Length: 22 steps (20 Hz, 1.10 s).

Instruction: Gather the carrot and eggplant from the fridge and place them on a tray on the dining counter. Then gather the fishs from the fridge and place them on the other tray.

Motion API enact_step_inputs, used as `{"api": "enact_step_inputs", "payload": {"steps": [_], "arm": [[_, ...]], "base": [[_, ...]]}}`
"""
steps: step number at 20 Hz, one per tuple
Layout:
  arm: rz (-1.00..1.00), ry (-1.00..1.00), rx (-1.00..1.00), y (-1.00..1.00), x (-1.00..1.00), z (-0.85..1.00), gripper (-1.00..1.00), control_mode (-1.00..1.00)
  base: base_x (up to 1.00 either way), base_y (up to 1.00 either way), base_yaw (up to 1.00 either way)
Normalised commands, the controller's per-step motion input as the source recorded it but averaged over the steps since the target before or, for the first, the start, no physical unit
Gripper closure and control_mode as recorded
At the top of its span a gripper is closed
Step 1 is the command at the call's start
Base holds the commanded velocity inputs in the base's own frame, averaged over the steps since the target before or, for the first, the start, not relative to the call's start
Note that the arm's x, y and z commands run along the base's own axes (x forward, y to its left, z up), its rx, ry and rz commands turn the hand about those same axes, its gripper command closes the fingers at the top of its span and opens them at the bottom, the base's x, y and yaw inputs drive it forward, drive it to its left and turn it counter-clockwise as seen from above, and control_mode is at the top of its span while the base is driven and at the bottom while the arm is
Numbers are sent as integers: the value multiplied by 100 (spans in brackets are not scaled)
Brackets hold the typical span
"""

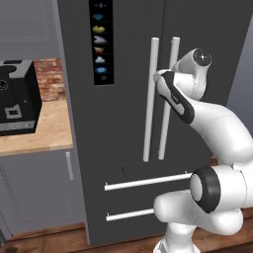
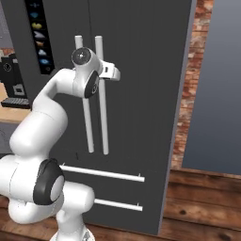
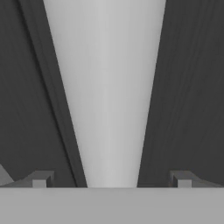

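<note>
The fridge [image 1: 123,123] [image 2: 141,94] stands shut right in front of me, dark grey, with two pale vertical bar handles [image 1: 150,99] [image 2: 101,103]. My gripper [image 1: 159,76] [image 2: 111,70] is up against those handles at about their upper third. In the hand view my gripper [image 3: 111,179] is open, and one pale handle bar [image 3: 105,87] runs up between the two fingertips [image 3: 41,178] without either tip touching it. It is the right-hand one of the two handles. The carrot, eggplant, fishs, both trays and the dining counter are out of view.
Two horizontal drawer bars [image 1: 148,182] [image 2: 101,173] cross the fridge's lower part. Left of the fridge, a black coffee machine [image 1: 17,99] sits on a wood counter [image 1: 49,133]. To the right are a brick wall strip [image 2: 188,94], a grey panel [image 2: 216,94] and wood floor [image 2: 202,197].
</note>
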Motion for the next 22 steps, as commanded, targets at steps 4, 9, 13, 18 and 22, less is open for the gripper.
{"api": "enact_step_inputs", "payload": {"steps": [4, 9, 13, 18, 22], "arm": [[0, 0, 0, 5, 23, -4, 100, -100], [0, 0, 0, 1, 4, 1, 100, -100], [-4, -1, 0, -10, -42, 19, 100, -100], [-7, -3, 0, -16, -80, 27, 100, -100], [-7, -3, 0, -19, -95, 39, 100, -100]], "base": [[0, 0, 0], [0, 0, 0], [0, 0, 0], [0, 0, 0], [0, 0, 0]]}}
